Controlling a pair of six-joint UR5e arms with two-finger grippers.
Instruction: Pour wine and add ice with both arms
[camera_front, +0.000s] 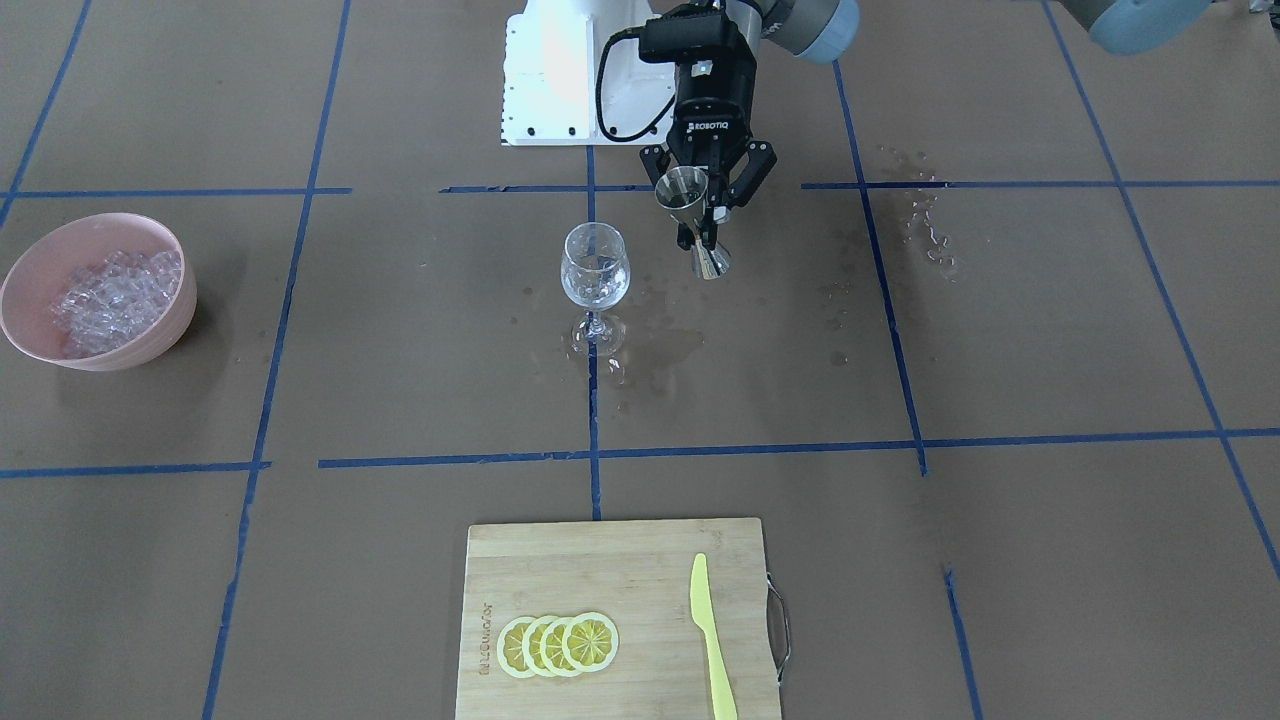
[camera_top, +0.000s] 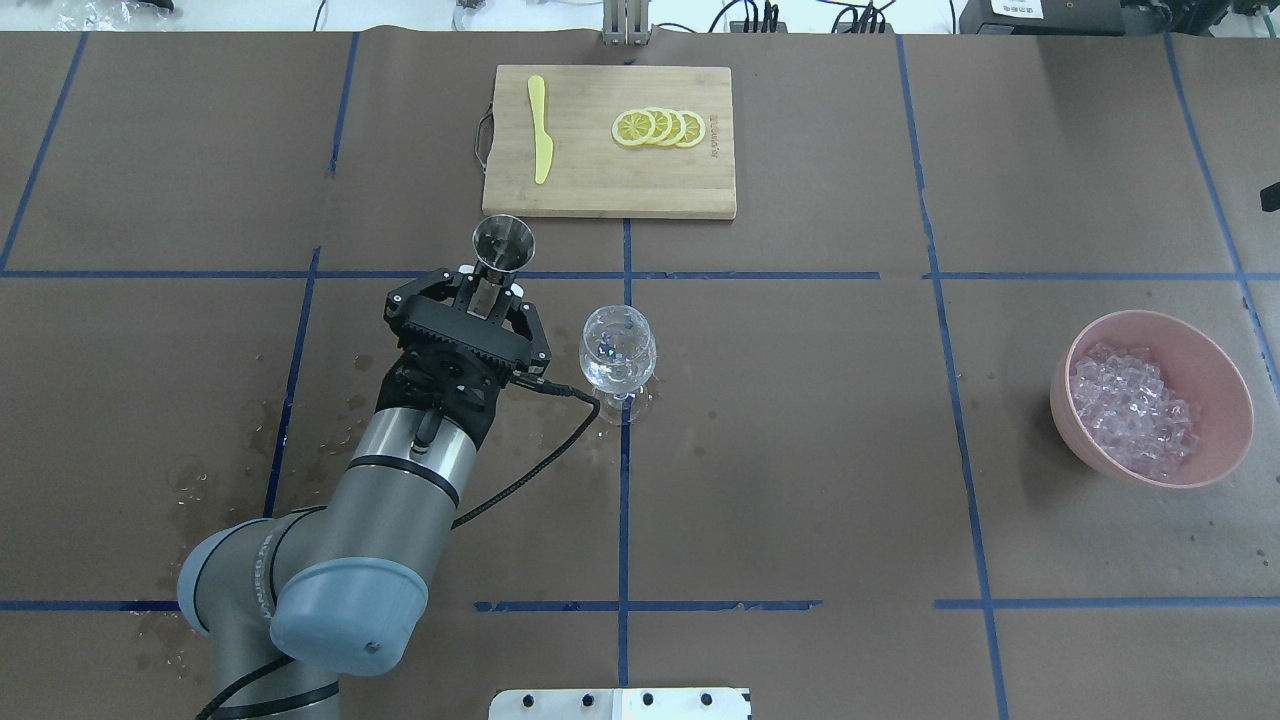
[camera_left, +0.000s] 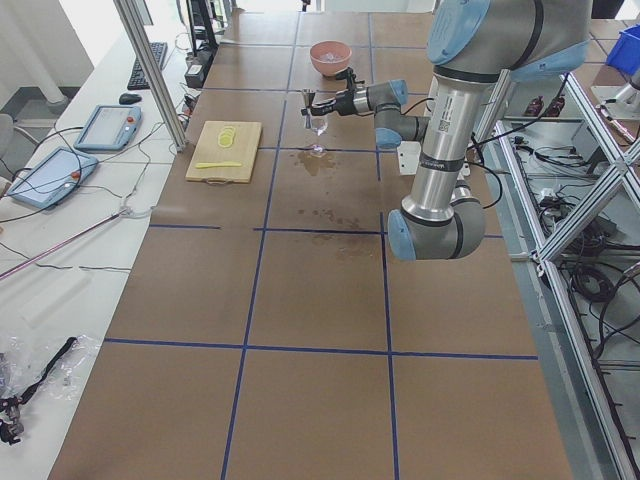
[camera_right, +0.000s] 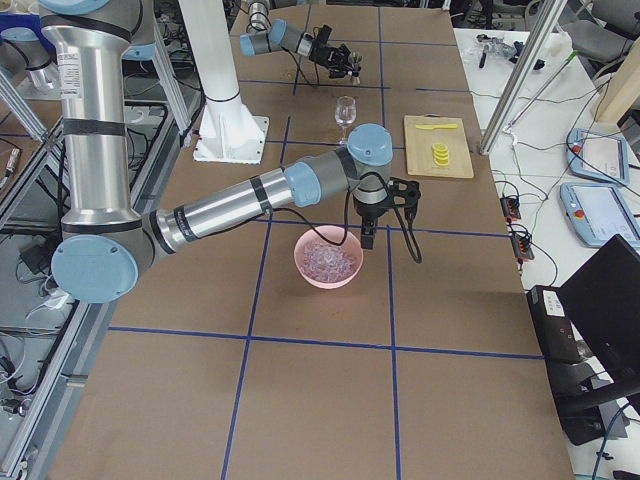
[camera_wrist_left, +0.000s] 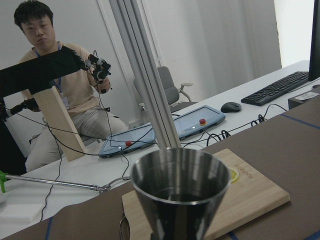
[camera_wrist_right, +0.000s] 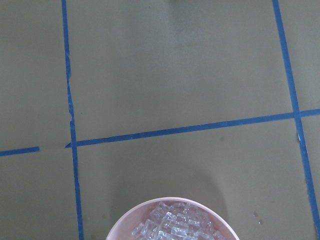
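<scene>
Ice (camera_top: 1135, 405): heap of clear cubes in the pink bowl (camera_top: 1215, 365), far out on the robot's right side of the bench (camera_top: 800, 480). Wine: can't make out any liquid for sure, neither in the jigger (camera_top: 503, 245) nor in the wine glass (camera_top: 618, 350).

Left gripper (camera_top: 490, 288) lies horizontal, fingers clamped on the jigger's waist. The jigger is upright, off the bench, beside the glass on the robot's left and not touching it. Glass stands on its foot on a tape line between two grid crossings.

Right gripper (camera_right: 369, 240) shows only from the right-end view, hanging over the bowl's rim. It is fully open. Right wrist view shows the bowl rim and cubes directly below.

Bench: brown paper cover with a blue tape grid. Wet patch (camera_front: 650, 350) around the glass foot, droplets (camera_front: 930, 230) further toward the robot's left. At the far edge is a bamboo cutting board (camera_top: 600, 190) with four overlapping lemon slices (camera_top: 660, 127) and a yellow knife (camera_top: 540, 140).

Room: in the left wrist view a seated operator (camera_wrist_left: 55, 100), an aluminium post (camera_wrist_left: 145, 80), control tablets (camera_wrist_left: 200, 122) and a keyboard (camera_wrist_left: 280, 87).
</scene>
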